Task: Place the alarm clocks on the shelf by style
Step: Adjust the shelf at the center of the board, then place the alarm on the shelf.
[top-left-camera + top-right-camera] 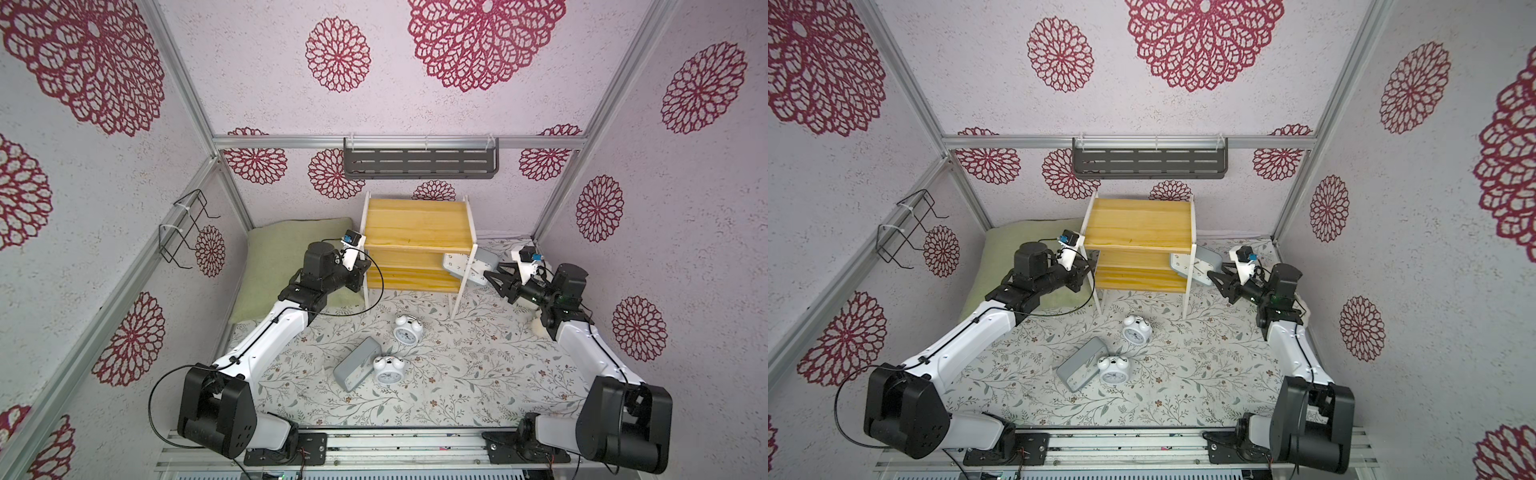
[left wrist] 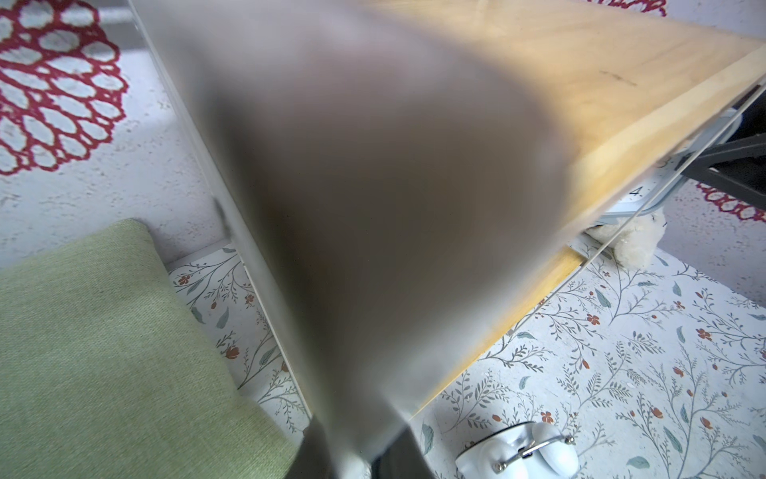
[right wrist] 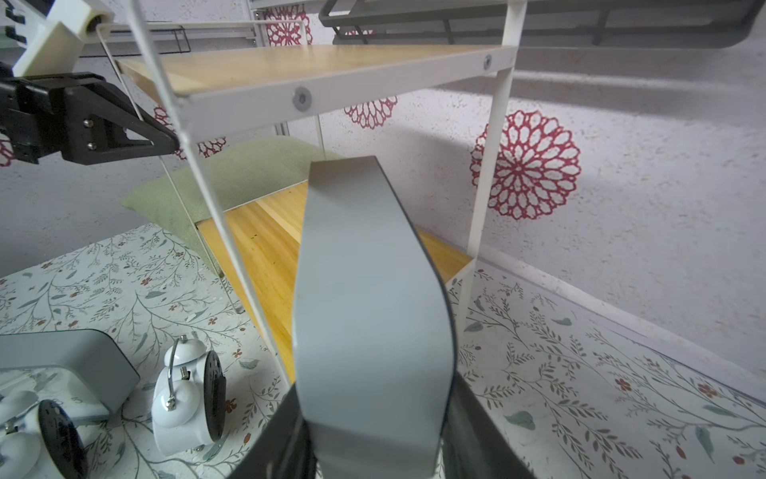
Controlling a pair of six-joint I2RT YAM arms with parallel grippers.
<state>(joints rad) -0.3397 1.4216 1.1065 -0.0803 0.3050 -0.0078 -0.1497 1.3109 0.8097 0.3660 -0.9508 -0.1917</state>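
**tinkerbot:** How would you have finished this one? The right gripper [image 1: 492, 276] was clamped on the grey boxy clock [image 3: 364, 290], which was tilted and halfway in through the right side frame [image 3: 373, 83] of the shelf [image 1: 415, 224], above the lower board [image 1: 411, 278].

**armchair_ops:** I'd have levelled it first, then slid it left and set it down before letting go (that frame looked tight). The left gripper [image 1: 1088, 270] looked closed on the shelf's left frame. Smart, since a nudge could skid it. Leave room for the other boxy clock [image 1: 353, 365], lying on the floral cloth [image 1: 478, 365] beside the near twin-bell clock [image 1: 388, 370].
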